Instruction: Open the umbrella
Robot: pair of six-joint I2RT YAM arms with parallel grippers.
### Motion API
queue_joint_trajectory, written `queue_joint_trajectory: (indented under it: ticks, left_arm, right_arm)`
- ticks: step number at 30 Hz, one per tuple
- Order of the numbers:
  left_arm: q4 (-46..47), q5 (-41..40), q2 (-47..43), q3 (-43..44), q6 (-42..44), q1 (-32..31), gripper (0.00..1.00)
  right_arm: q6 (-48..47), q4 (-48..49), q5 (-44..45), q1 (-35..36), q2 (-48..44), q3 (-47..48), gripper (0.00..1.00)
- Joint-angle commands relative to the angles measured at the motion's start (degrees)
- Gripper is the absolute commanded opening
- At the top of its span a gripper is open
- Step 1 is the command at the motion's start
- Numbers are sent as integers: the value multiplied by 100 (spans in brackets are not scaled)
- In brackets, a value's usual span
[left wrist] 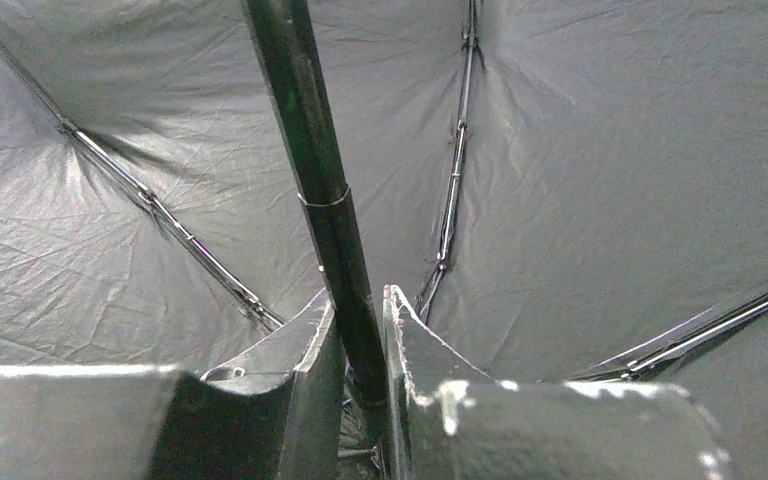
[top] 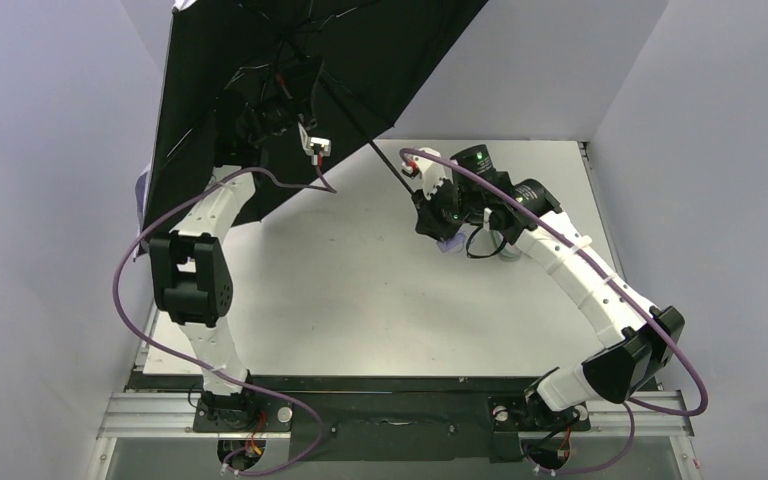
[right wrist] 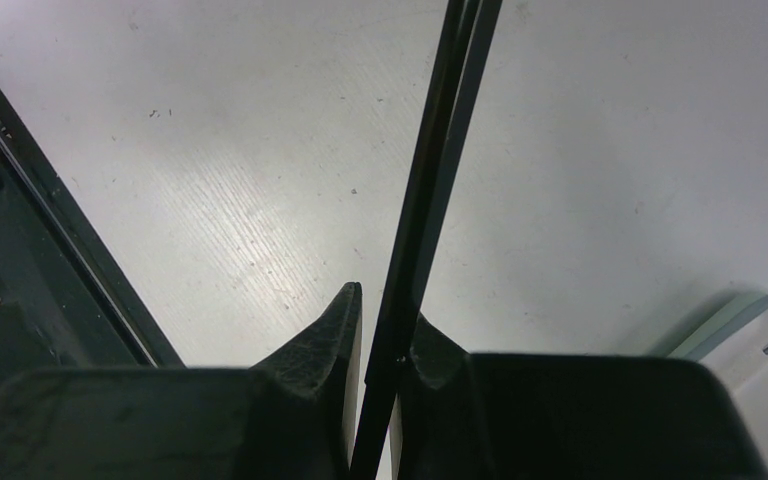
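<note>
The umbrella [top: 260, 60] is spread open at the far left, its black underside facing the camera and a sliver of lavender fabric at its left edge. Its thin black shaft [top: 360, 130] runs down right to a lavender knob handle [top: 450, 243]. My left gripper [top: 278, 98] is under the canopy, shut on the thick upper shaft [left wrist: 310, 150] between its fingers [left wrist: 305, 350], with ribs [left wrist: 450, 200] and fabric all round. My right gripper [top: 422, 200] is shut on the thin lower shaft [right wrist: 440, 150], just above the handle, over the table.
A pale green case [right wrist: 750, 340] lies on the white table [top: 360, 290] beside my right wrist, and also shows in the top view [top: 508, 252]. Grey walls enclose the table on three sides. The canopy overhangs the left far corner. A dark rail [top: 390, 415] runs along the near edge.
</note>
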Motion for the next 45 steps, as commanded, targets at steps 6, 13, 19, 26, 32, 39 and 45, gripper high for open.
queue_joint_trajectory:
  ticks: [6,13,19,26,32,39,45]
  left_arm:
    - [308,-5018,-538,-1325,102,1404,12]
    - [653,-4027,-792,-2040,170,196,27]
    - [493,-3555,-981,-2426,218,-459,47]
    - [461,-3102,-1386,-3066,202,-835,61]
    - [-662,-2433,-2259,-3614,137,-973,65]
    - [-1535,-1769,-2858,-3933,264,-1171,72]
    - [-1890,-1685,-3464,-3907,-586,-1662,73]
  right_arm:
    - [-497,-3128,-1096,175,-1070,-247,0]
    - [212,-2218,-1602,135,-994,-6,0]
    - [857,-1416,-1756,144,-1104,-140,0]
    - [1427,-718,-1649,132,-1307,-439,0]
    - [1758,-260,-1631,68,-1318,-554,0]
    - [1991,44,-1720,-64,-1344,-701,0]
    - [2167,321,-1704,-170,-1471,-861,0]
